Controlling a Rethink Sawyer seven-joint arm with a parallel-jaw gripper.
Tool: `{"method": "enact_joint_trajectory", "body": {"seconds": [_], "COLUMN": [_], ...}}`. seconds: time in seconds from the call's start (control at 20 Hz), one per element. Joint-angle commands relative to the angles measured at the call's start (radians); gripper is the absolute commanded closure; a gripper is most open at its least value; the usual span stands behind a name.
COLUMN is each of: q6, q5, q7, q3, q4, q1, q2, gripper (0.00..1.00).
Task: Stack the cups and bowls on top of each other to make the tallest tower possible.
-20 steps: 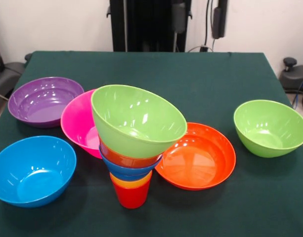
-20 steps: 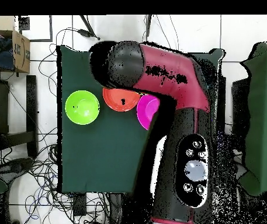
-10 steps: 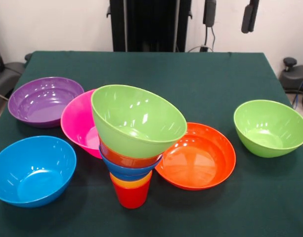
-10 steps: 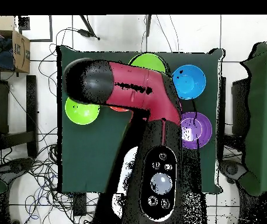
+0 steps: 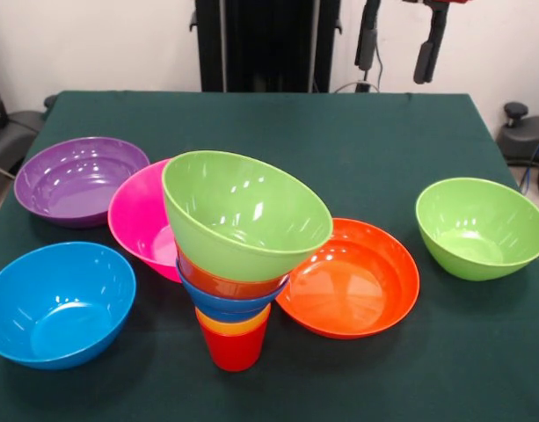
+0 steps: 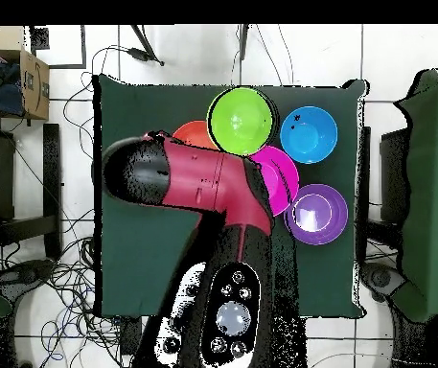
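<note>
Green cloth table (image 5: 357, 149) bears bowls; white wall (image 5: 93, 44) behind.

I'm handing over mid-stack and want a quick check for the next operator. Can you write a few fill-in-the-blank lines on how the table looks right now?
1. The tower stands on a narrow ____ cup.
2. The tower's top piece is a tilted ____ bowl.
3. The gripper hangs above the table's far edge with its jaws ____.
4. Beside the purple bowl, the pink bowl lies ____ of the tower.

Missing words: red; lime green; open; left
</note>
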Motion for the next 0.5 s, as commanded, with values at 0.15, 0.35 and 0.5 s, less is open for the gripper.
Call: {"method": "enact_joint_trajectory", "body": {"seconds": [0.15,0.35,0.5], "q6": [-0.167,-0.210,-0.248], "q5": [-0.002,0.026,0.037], "q7": [0.254,0.262,0.267], "q3": [-0.020,-0.031,-0.036], "q4": [0.175,0.183,0.187], "q1": [0.059,0.073,0.079], "q2": [0.066,0.095,0.116], "gripper": [0.00,0.00,0.00]}}
